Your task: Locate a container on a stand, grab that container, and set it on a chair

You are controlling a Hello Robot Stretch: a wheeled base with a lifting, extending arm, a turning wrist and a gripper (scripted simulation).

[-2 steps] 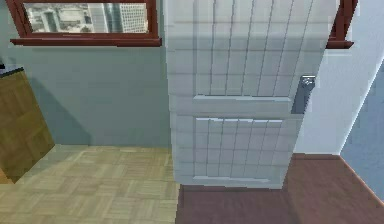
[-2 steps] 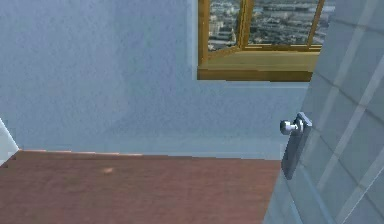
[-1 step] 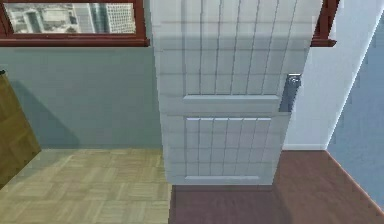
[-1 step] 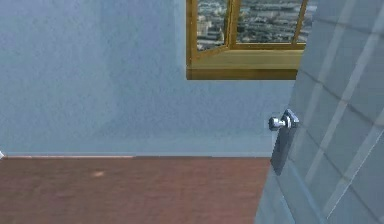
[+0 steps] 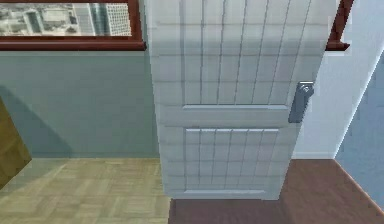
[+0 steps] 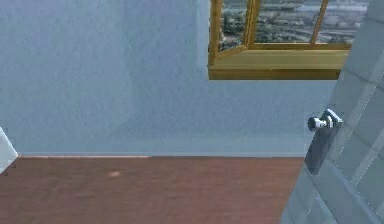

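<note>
A white panelled door stands close ahead in the forward view, with a grey metal handle near its right edge. The same door comes in at the arm side view's right, its round metal knob facing into the room.
A red-brown framed window sits high on the blue-grey wall at the forward view's left. A brown wooden edge leans in at far left. Pale wood floor meets dark red-brown floor. A yellow-framed window is up the side wall.
</note>
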